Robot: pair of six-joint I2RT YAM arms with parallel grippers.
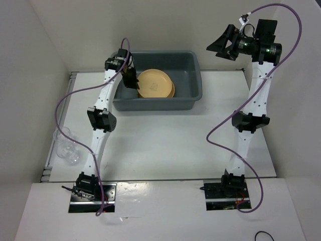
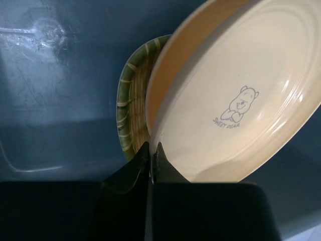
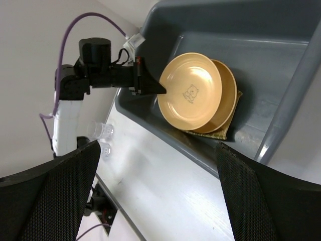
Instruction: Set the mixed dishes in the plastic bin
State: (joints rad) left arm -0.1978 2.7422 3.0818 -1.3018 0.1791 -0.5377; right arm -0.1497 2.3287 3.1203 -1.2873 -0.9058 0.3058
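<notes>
The dark grey plastic bin (image 1: 150, 104) stands at the back of the table. Inside it lie two orange-yellow plates: the top one (image 1: 154, 83) with a small bear mark, and another (image 3: 229, 98) under it, offset to the right. The slatted tray with a greenish rim (image 2: 131, 100) lies beneath them, and its corner shows in the right wrist view (image 3: 210, 134). My left gripper (image 1: 136, 86) reaches into the bin and is shut on the rim of the top plate (image 2: 241, 100), which is tilted. My right gripper (image 1: 223, 45) is open, empty and raised beyond the bin's right end.
Clear plastic cups (image 1: 67, 148) stand at the table's left edge and also show in the right wrist view (image 3: 103, 138). White walls close in the table on the left, back and right. The bin's rim (image 3: 296, 90) rises between my right gripper and the plates.
</notes>
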